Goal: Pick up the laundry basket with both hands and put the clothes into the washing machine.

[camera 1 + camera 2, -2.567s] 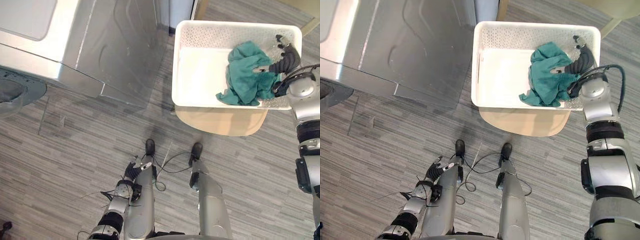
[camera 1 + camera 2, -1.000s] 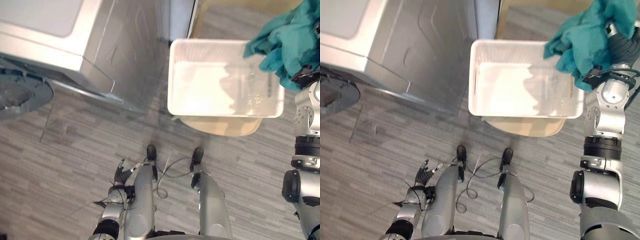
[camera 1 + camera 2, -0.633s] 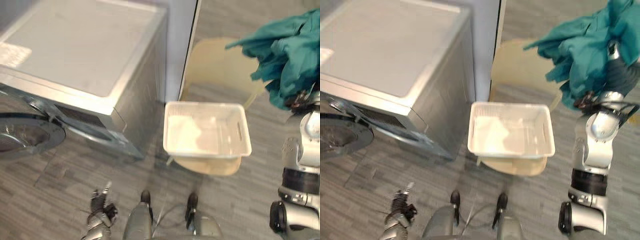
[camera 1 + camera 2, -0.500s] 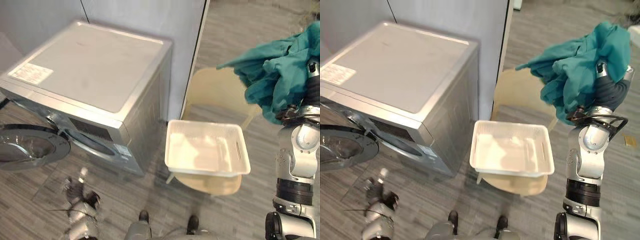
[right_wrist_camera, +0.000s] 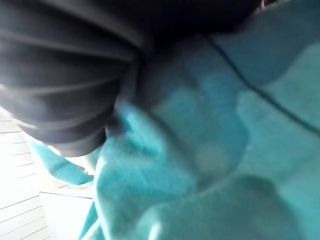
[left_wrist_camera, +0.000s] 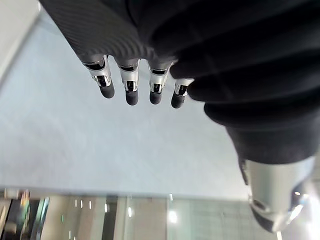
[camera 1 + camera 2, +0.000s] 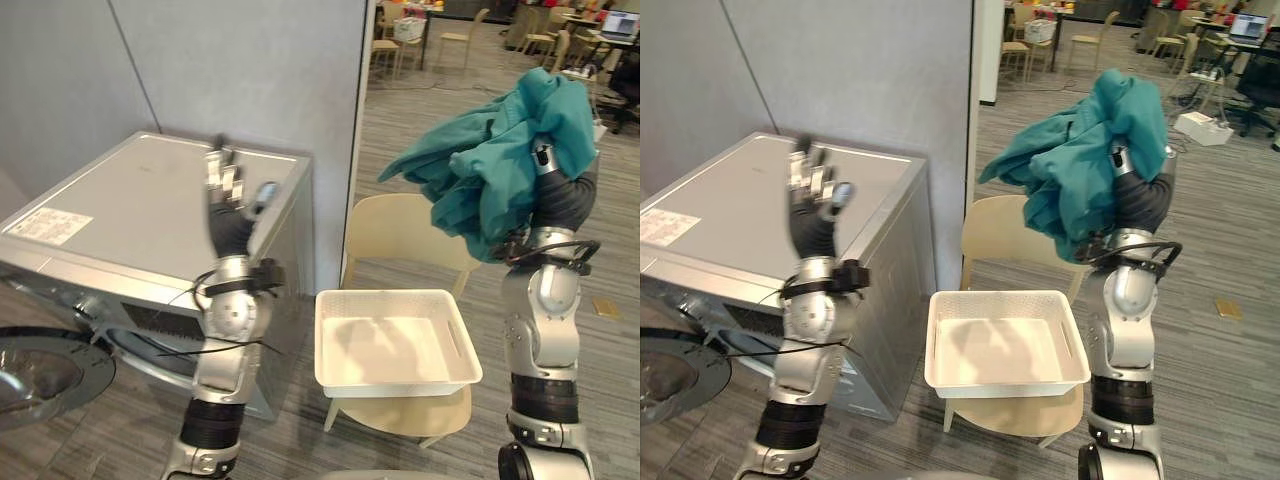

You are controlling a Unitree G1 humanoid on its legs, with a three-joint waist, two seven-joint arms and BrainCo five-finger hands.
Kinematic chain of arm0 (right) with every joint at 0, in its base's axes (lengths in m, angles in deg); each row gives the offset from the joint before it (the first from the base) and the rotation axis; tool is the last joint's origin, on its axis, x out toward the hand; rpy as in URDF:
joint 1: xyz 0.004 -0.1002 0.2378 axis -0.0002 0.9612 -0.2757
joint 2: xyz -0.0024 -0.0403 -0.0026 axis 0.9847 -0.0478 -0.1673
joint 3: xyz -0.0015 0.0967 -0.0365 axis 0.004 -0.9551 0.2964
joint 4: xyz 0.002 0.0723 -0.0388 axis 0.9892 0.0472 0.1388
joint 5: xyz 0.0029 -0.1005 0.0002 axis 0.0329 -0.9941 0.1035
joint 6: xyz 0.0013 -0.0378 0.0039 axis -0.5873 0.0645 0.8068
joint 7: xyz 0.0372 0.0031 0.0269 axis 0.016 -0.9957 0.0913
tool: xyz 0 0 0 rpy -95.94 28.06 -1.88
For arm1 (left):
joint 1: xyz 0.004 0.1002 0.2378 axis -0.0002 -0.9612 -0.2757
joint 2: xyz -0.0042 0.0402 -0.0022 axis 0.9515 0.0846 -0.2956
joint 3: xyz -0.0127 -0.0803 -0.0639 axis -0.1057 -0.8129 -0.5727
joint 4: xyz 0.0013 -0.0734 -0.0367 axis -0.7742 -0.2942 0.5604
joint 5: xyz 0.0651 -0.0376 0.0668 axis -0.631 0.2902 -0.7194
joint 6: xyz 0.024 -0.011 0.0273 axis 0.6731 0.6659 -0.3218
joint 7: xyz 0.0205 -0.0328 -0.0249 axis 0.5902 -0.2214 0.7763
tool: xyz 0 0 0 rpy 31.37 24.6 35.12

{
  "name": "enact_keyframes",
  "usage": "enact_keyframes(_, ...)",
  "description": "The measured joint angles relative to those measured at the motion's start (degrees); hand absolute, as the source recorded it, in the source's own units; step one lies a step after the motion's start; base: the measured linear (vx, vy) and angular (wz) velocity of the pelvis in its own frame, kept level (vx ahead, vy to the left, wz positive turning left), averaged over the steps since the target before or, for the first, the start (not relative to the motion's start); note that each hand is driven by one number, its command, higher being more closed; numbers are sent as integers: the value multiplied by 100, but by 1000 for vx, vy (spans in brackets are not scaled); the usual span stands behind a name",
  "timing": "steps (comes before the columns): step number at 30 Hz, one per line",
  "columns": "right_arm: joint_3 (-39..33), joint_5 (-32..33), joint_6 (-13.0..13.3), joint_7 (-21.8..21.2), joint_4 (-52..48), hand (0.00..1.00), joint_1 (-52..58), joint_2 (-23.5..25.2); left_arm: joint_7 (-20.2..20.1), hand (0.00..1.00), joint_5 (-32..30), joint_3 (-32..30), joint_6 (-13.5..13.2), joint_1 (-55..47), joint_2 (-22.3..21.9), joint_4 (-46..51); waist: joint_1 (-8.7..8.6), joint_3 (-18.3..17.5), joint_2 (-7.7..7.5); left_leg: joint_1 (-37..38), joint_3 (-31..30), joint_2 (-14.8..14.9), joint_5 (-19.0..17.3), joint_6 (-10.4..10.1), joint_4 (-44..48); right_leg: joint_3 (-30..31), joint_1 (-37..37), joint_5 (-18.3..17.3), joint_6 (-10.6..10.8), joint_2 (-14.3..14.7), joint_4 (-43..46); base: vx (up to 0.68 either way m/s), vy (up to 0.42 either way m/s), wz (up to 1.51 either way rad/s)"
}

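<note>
Teal clothes (image 7: 500, 160) draped over right hand (image 7: 565, 200), raised high above laundry basket (image 7: 395, 384); R wrist view has cloth against the cover, grip can't be told. Left hand (image 7: 230, 215) up left of basket by washing machine (image 7: 130, 215); L wrist view: fingers straight

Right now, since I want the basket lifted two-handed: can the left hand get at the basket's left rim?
Probably yes: the left hand is raised and open, with nothing between it and the left rim of the basket; it must come down.
</note>
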Motion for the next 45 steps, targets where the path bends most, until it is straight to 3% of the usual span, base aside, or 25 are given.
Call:
enact_keyframes(4,415,59,29,-161,-233,100,192,232,-548,0,71,1320,-31,521,-241,-518,-128,-8,14,118,45,-1,-17,24,1,139,12,0,1,1,97,-58,5,-15)
enact_keyframes(9,750,254,85,-168,-372,100,207,442,-810,0,505,2156,49,903,-458,-1303,-152,-16,37,120,77,1,-100,90,-2,180,-31,24,39,7,152,-102,11,-1)
enact_keyframes(16,967,330,110,-167,-388,100,394,612,-844,0,688,2442,136,1131,-504,-1677,-206,-21,46,108,191,-43,-170,120,-38,355,-84,69,56,-19,159,-118,17,-10)
enact_keyframes(24,1012,452,332,-154,-631,100,611,717,-705,0,1022,2636,214,1693,-760,-2012,-288,-44,81,113,251,-51,-135,75,14,434,-127,144,106,-22,127,21,7,-5)
enact_keyframes(25,1033,454,336,-155,-667,100,645,730,-695,100,1022,2648,223,1725,-771,-2012,-291,-45,82,121,246,-52,-135,75,17,434,-127,146,107,-24,123,70,7,4)
enact_keyframes(33,1282,516,520,-163,-1003,100,872,845,-337,100,1063,2587,245,1996,-811,-2011,-364,-57,64,139,170,-72,-134,77,19,410,-61,148,108,-45,104,14,4,5)
enact_keyframes(41,1317,693,594,-167,-1235,100,1063,879,-313,100,1062,2572,253,2085,-811,-2011,-445,-124,-62,122,178,-75,-136,80,14,428,-19,146,107,-43,71,-53,-5,-1)
enact_keyframes(42,1335,694,614,-166,-1255,0,1075,881,-306,100,1061,2569,254,2115,-810,-2012,-443,-126,-69,121,179,-77,-136,80,13,429,-19,147,107,-45,71,0,0,0)
enact_keyframes(45,1341,740,649,-167,-1285,0,1078,880,-305,100,1060,2569,253,2162,-811,-2012,-444,-134,-91,125,181,-78,-135,78,28,432,-22,147,108,-45,71,0,0,0)
